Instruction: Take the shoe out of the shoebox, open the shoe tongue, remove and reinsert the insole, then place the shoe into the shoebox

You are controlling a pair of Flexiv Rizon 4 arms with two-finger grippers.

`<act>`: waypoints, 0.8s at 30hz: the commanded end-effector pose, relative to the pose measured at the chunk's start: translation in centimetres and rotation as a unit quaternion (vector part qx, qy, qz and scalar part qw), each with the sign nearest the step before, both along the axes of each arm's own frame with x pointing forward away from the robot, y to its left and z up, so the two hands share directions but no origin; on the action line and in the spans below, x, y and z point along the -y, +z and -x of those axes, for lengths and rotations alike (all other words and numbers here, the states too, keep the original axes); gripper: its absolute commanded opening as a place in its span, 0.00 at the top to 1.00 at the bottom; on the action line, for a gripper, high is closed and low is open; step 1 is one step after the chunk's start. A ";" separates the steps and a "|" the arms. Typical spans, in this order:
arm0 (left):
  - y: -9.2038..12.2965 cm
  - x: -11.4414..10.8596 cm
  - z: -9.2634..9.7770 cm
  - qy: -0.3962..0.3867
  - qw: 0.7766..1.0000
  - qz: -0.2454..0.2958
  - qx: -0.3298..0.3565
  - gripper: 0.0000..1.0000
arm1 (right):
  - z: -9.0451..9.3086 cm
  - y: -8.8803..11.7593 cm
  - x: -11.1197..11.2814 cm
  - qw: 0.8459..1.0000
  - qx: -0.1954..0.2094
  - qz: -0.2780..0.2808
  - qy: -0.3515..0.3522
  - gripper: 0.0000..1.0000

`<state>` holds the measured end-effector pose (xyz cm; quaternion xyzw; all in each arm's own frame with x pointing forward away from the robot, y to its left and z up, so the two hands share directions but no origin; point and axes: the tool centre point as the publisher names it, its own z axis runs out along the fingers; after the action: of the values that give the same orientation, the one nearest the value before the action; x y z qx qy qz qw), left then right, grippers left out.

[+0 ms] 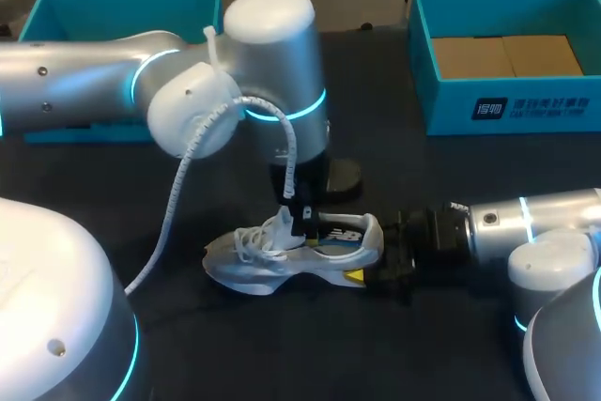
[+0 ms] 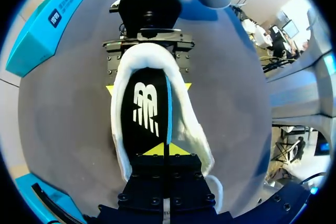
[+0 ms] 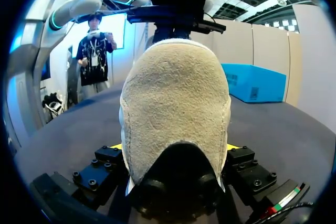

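A white shoe (image 1: 282, 253) lies on the black table, toe to the left. My right gripper (image 1: 368, 265) comes in from the right and is shut on its heel (image 3: 176, 108), with yellow tips on both sides of it. My left gripper (image 1: 302, 223) points straight down into the shoe's opening. In the left wrist view its yellow tips (image 2: 164, 149) are pressed together on the blue-edged rim of the black insole (image 2: 142, 114). The right gripper (image 2: 148, 86) shows beyond the heel there.
A teal shoebox (image 1: 512, 105) with brown cardboard inside stands at the back right. Another teal box (image 1: 122, 7) sits at the back left, partly behind my left arm. A white cable (image 1: 178, 204) hangs from that arm toward the table.
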<state>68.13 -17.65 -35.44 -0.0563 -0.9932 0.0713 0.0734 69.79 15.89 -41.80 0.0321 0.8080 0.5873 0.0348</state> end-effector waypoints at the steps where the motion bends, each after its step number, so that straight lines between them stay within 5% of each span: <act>1: 0.7 -0.7 0.4 -0.005 1.000 0.008 -0.005 1.00 | 0.1 0.1 -0.1 1.000 0.000 0.002 -0.001 1.00; 24: 2.8 -1.9 0.9 0.019 0.999 0.046 0.012 1.00 | 0.1 0.1 -0.1 1.000 0.000 0.002 -0.001 1.00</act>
<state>67.57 -16.29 -33.00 -0.0420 -0.9907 0.1141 0.0611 69.75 15.91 -41.80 0.0322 0.8080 0.5872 0.0350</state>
